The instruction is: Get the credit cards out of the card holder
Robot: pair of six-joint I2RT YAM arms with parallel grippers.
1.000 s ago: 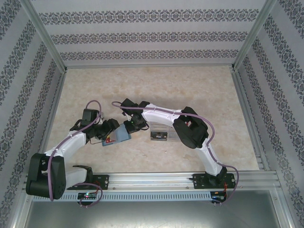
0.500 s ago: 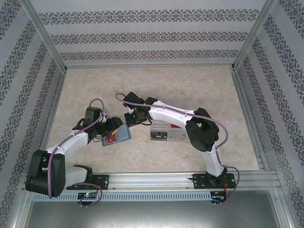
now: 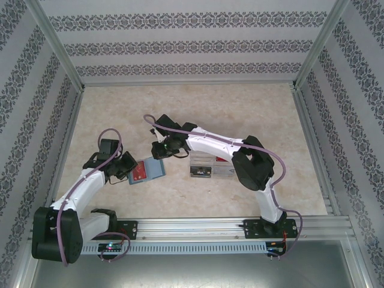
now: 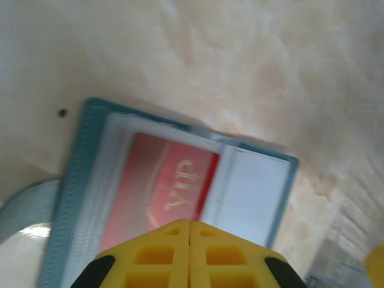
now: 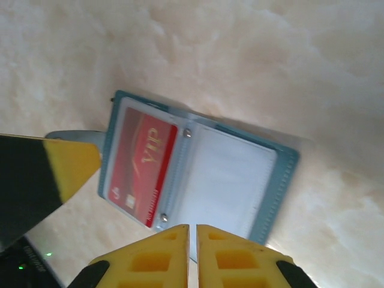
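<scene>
Now | card holder [image 5: 231,183] lies open | red card [image 5: 143,171] in one pocket

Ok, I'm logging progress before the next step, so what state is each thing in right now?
Teal rectangular card holder: lying open on the table, one sleeve looks empty.
Red plastic VIP card: tucked in the other clear sleeve, not yet out.
Left gripper: fingers shut, holding nothing.
Right gripper: fingers nearly together, nothing between them.
Clear plastic box: open or closed, cannot tell.

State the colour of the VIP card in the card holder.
Red card, gold lettering; clearest in the right wrist view.
</scene>
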